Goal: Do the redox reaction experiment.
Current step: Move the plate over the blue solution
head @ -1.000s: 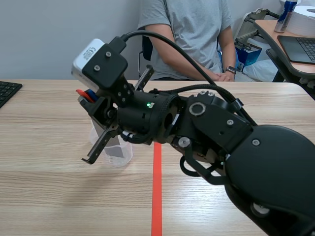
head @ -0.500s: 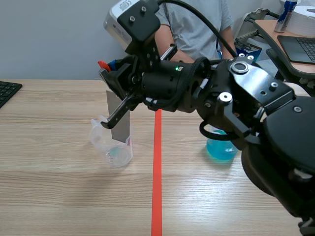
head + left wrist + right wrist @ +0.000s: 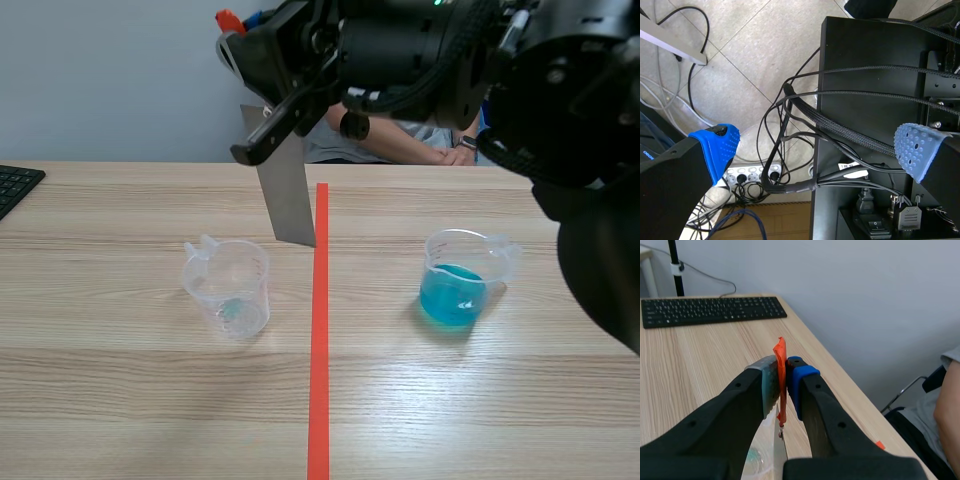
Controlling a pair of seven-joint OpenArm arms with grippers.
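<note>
1. The metal strip (image 3: 285, 200) is no longer standing in the clear beaker (image 3: 228, 290). Within the last second it has been lifted out by the right gripper (image 3: 235, 22) and is now held at the upper left of the scene view. Its lower end hangs behind the beaker, just beside the orange-red tape line (image 3: 318, 380).
2. With the arm raised, the beaker of blue liquid (image 3: 458, 285) is uncovered at the right middle of the scene view, standing on the table (image 3: 120, 400).
3. A transfer toward the blue liquid is judged to be under way; no dipping there is done yet.
4. The right gripper is clenched on an orange-red tape tab (image 3: 781, 365), and the strip is hung from that tab below the pads.
5. The left gripper (image 3: 817, 145) is released, its blue pads (image 3: 719, 150) well apart with nothing between them. It is pointed at cables and floor, away from the table.
6. The strip is seen as a flat, dull grey rectangle, slightly tilted, its lower end nearer the tape line. No coating or colour change can be made out on it.
7. The clear beaker is nearly empty; only a faint blue-green trace is seen at its bottom.
</note>
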